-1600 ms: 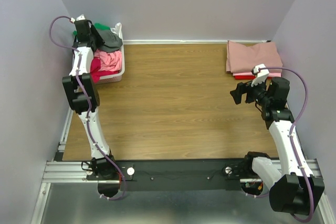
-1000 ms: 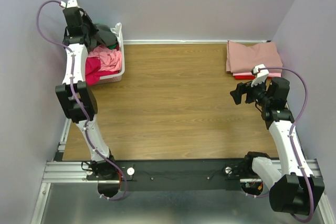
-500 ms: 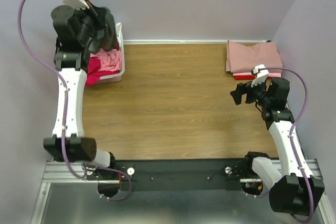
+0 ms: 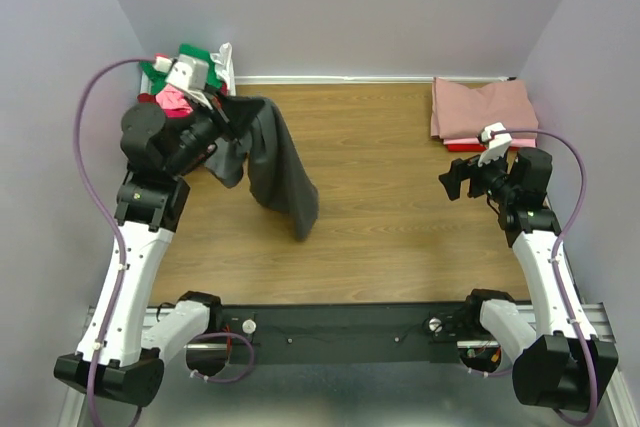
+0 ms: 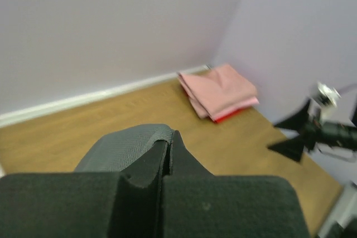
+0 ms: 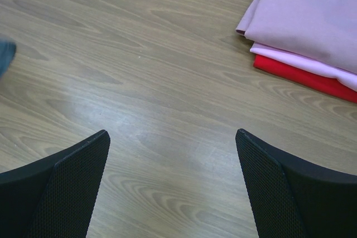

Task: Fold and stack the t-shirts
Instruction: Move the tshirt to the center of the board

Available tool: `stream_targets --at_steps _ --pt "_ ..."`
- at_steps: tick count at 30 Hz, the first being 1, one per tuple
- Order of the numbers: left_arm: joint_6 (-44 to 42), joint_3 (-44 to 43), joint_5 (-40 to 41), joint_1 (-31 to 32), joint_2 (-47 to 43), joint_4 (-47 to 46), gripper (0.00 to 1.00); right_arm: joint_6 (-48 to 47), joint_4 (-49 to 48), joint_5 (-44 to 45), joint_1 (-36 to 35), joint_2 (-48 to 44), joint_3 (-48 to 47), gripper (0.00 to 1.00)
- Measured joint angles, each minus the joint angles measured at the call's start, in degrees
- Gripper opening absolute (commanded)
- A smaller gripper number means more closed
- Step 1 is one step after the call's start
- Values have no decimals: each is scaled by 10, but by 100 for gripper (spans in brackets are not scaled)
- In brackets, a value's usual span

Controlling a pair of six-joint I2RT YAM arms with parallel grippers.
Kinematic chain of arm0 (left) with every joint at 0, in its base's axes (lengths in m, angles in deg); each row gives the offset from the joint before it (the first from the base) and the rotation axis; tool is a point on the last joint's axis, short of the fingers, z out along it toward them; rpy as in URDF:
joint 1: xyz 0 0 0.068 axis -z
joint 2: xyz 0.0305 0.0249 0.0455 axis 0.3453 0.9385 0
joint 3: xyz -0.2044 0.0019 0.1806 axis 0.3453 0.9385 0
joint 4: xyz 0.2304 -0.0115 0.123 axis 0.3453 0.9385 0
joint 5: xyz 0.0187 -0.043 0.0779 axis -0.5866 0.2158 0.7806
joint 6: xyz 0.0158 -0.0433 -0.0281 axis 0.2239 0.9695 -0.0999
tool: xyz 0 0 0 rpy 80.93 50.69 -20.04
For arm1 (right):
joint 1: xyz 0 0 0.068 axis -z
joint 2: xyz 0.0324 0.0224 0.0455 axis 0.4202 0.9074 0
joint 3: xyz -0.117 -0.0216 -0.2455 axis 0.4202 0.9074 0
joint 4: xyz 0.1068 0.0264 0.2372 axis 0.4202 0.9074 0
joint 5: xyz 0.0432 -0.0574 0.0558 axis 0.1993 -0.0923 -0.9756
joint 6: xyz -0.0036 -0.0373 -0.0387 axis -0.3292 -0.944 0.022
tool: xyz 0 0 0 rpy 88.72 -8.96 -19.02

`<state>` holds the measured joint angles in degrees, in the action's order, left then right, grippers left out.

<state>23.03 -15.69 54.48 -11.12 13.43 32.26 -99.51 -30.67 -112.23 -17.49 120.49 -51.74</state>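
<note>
Dangling from the left gripper: the dark grey t-shirt (image 4: 275, 162), hanging in long folds over the left part of the wooden table (image 4: 390, 237).
Left gripper (image 4: 218, 115): raised high near the back-left corner, fingers pinched tight on a bunch of the grey cloth.
Left wrist view: the two black pads meet edge to edge, and a hump of grey fabric (image 5: 131, 143) bulges out just beyond them.
Shirt's low end: the longest tail reaches down left of the table's middle. Whether it touches the wood, I cannot tell from above.
Right gripper (image 4: 455, 182): fingers spread as wide as they go, gripping nothing, hovering over bare wood on the right side.
Right wrist view: one black finger (image 6: 61, 176) sits at each lower corner, with only wood grain between them.
Folded stack: in the back-right corner, well apart from the hanging shirt. The dusty rose t-shirt (image 4: 483, 107) is on top and the red t-shirt (image 4: 462, 146) at the bottom, its edge peeking out on the near side.
Stack up close: a paler pink layer (image 6: 301, 62) shows between rose (image 6: 312, 15) and red (image 6: 312, 79). I cannot tell whether it is a separate shirt.
Back-left corner: the white basket (image 4: 226, 55) is mostly hidden behind the left arm. A green t-shirt (image 4: 190, 55) and a bit of pink t-shirt (image 4: 175, 99) show inside it.
</note>
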Motion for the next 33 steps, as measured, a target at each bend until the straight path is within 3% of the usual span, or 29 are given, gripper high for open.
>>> stream_targets --at_steps 6,12,20,22,24,27,29,33 --pt "13 115 -45 68 -41 -12 0 -5 0 0 1 0 0 100" --pt "17 174 -71 117 -58 -33 0 -11 0 0 1 4 0 100" --pt "19 252 -82 227 -45 -71 1 -20 0 -1 2 13 0 100" --pt "20 274 -82 244 -37 -74 7 -20 0 -2 2 14 0 100" --pt "23 294 -82 254 -32 -72 19 -21 0 -4 2 15 0 100" --pt "25 317 -80 266 -19 -61 45 -24 0 -7 2 20 0 100" --pt "26 330 -76 278 -14 -47 53 -26 0 -10 2 22 1 100" --pt "16 333 -51 292 -17 -5 60 -31 0 -19 2 24 6 100"
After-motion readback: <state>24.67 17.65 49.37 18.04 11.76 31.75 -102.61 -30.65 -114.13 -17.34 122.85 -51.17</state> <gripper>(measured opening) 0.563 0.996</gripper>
